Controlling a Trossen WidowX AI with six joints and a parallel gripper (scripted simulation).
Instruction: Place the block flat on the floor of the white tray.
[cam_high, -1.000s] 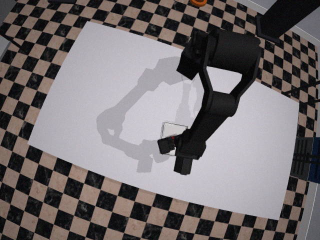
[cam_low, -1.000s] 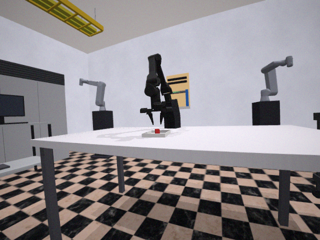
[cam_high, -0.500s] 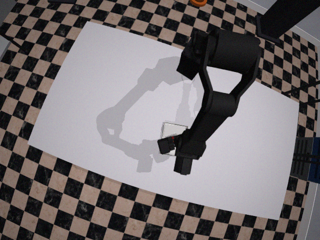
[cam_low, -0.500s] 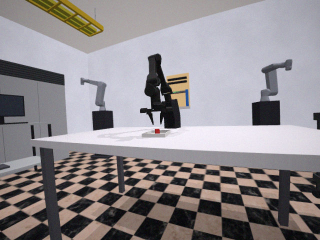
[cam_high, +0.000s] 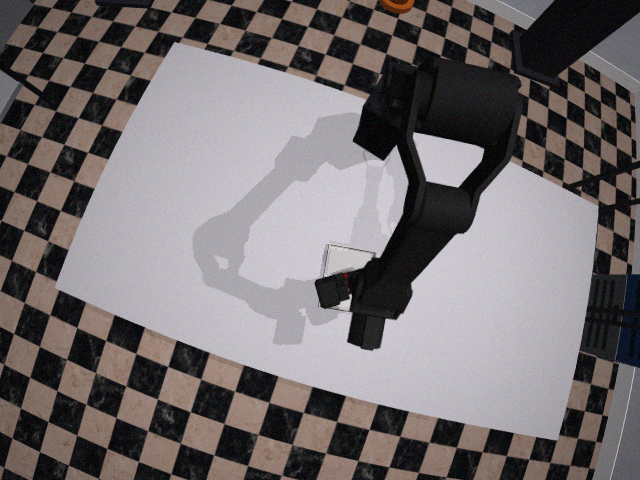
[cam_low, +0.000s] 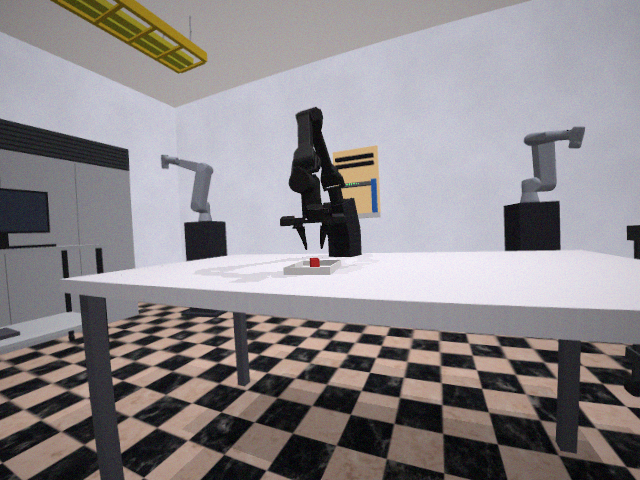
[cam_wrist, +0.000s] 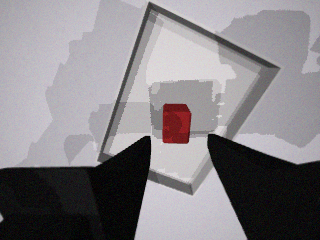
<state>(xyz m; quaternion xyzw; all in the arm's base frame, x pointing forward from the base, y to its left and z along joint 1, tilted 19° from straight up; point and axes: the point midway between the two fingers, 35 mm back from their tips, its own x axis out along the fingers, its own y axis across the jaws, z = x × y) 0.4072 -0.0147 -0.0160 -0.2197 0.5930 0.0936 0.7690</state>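
Note:
A small red block (cam_wrist: 176, 123) rests on the floor of the shallow white tray (cam_wrist: 187, 97), near its middle. It also shows in the side view (cam_low: 313, 262) inside the tray (cam_low: 312, 267). In the overhead view the tray (cam_high: 347, 264) is partly covered by my arm, and only a sliver of the block (cam_high: 345, 276) shows. My gripper (cam_wrist: 178, 140) hangs above the tray with its fingers apart and nothing between them. In the side view the gripper (cam_low: 311, 238) has its fingertips well above the block, clear of it.
The tray sits on a large white table (cam_high: 289, 206). My arm's base (cam_low: 345, 232) stands just behind the tray. Two grey robot arms on black pedestals (cam_low: 532, 224) stand far back off the table.

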